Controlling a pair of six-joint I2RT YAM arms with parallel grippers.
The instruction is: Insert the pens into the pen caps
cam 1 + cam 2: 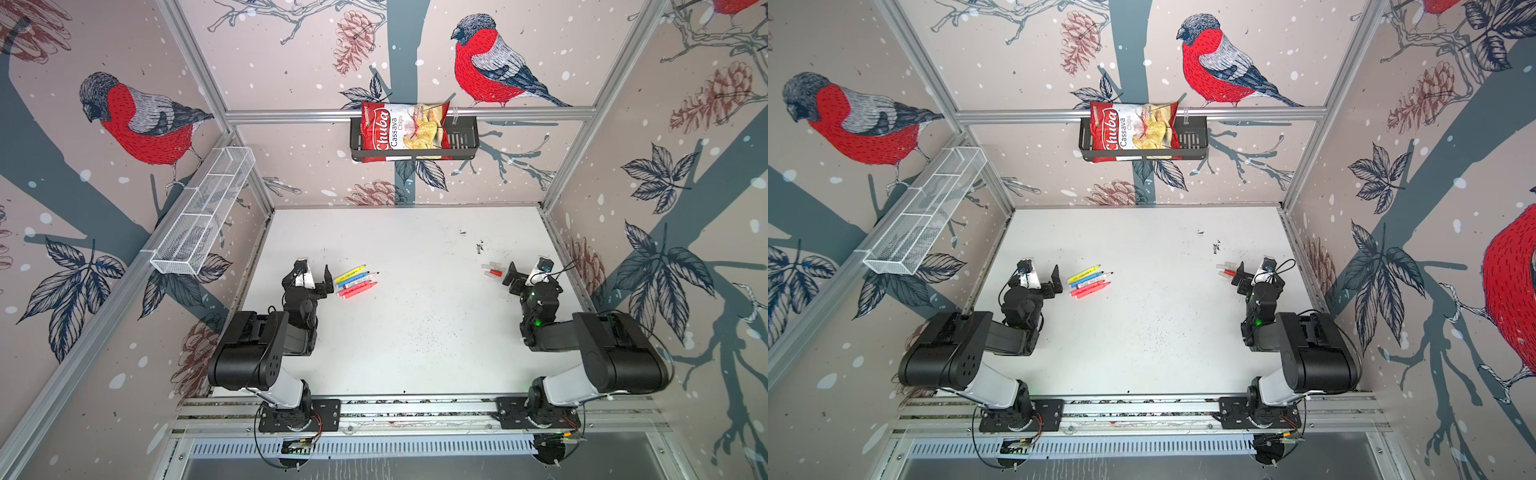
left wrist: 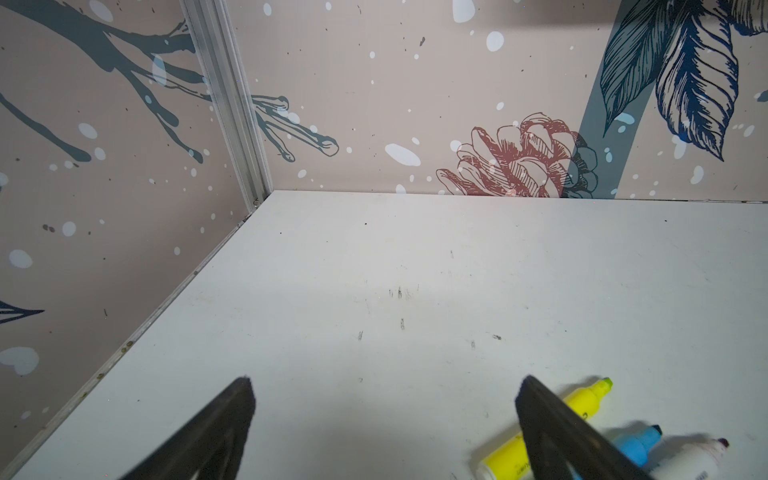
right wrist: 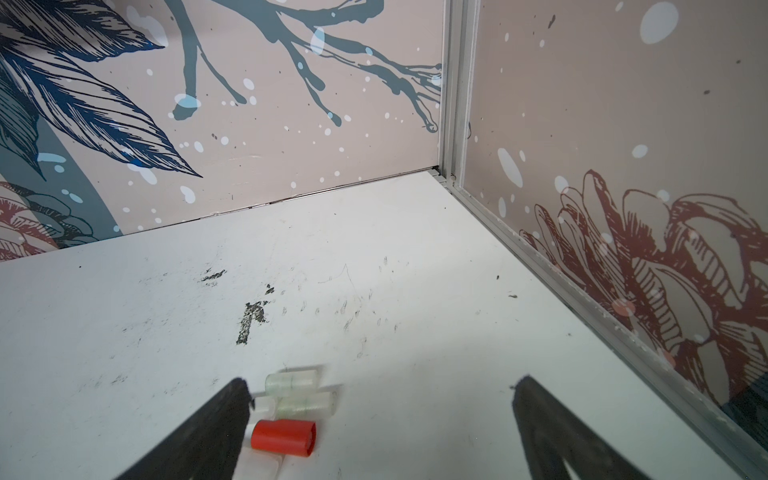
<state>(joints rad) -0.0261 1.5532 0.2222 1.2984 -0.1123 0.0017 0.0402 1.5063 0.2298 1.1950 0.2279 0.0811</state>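
Pens (image 1: pixel 356 281) are lying bunched on the bench's (image 1: pixel 415 332) left half, caps (image 3: pixel 299 405) clustered on its right half. Left gripper (image 2: pixel 385 381) and right gripper (image 3: pixel 382 381) are hanging released, gripping nothing. Light, stiff, slick barrels are probably calling for a mid-body pinch.

Bullfinch-and-pinecone wallpaper (image 1: pixel 291 62) lines three walls; aluminium rail (image 1: pixel 291 114) at upper centre carries a black basket (image 1: pixel 463 139) holding a Chuba chips bag (image 1: pixel 399 129); scuffed white tabletop (image 1: pixel 415 332) below.
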